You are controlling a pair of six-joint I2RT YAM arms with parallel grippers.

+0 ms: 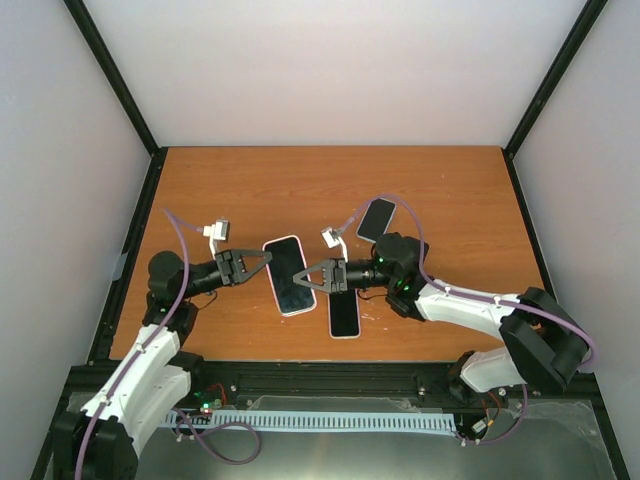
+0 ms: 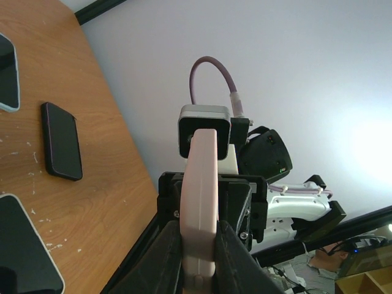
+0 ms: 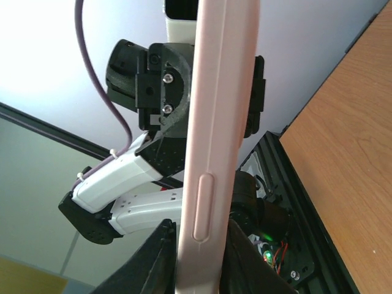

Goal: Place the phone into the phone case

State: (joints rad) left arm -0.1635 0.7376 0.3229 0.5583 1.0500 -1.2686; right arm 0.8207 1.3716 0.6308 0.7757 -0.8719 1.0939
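A pink phone case (image 1: 287, 275) with a dark phone screen filling its face is held level above the table between both grippers. My left gripper (image 1: 264, 260) is shut on its left edge. My right gripper (image 1: 303, 279) is shut on its right edge. The left wrist view shows the case (image 2: 201, 184) edge-on, pinched between the black fingers (image 2: 168, 254) of the left gripper (image 2: 199, 248). In the right wrist view the right gripper (image 3: 197, 251) clamps the case (image 3: 220, 122), whose side button faces the camera.
A second phone with a pale rim (image 1: 344, 313) lies on the wooden table (image 1: 250, 190) just under the right gripper. A black phone (image 1: 376, 219) lies farther back, behind the right arm. Another pale-rimmed device (image 2: 7, 73) shows at the left wrist view's border.
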